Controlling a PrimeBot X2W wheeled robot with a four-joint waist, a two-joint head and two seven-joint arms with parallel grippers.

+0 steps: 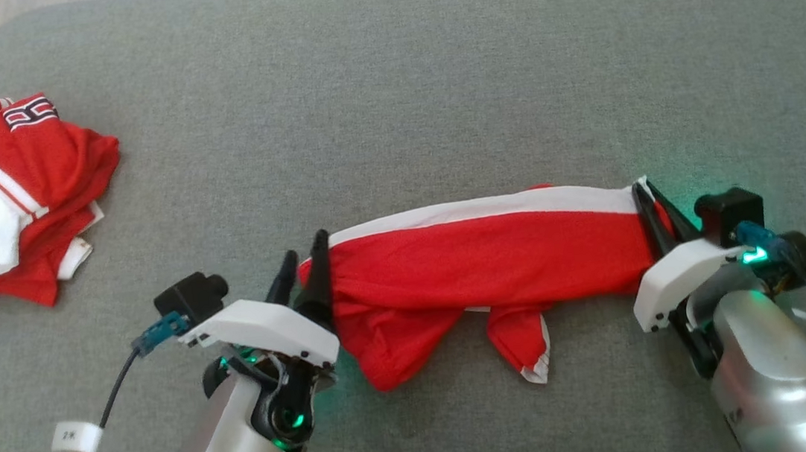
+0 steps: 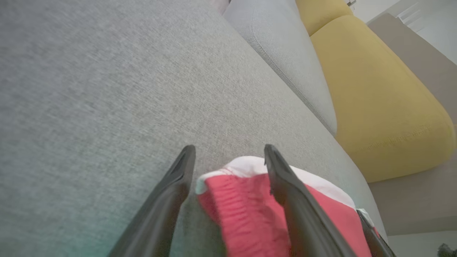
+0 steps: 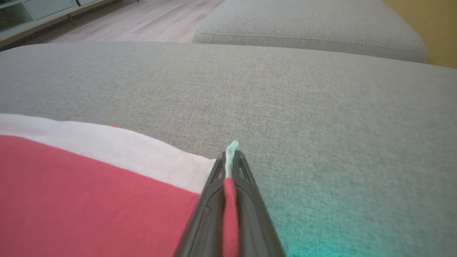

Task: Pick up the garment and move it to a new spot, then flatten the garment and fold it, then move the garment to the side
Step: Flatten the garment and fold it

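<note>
The garment (image 1: 482, 262) is lying on the cushion (image 1: 389, 93), long axis running left to right, white band along its far edge. The right gripper (image 1: 644, 187) is clamping its right end; the left gripper (image 1: 304, 244) is holding its fingers apart at its left end

Grey seat cushion (image 1: 433, 88) before me. On its left end I see a crumpled red-and-white pile of clothes (image 1: 11, 200). Beyond: second grey cushion (image 3: 303, 25), yellow cushion (image 2: 375, 100), pale wooden floor (image 3: 142, 25).

garment (image 1: 482, 262) on cushion (image 1: 389, 93), probably jerseys (image 1: 11, 200) far left
</note>
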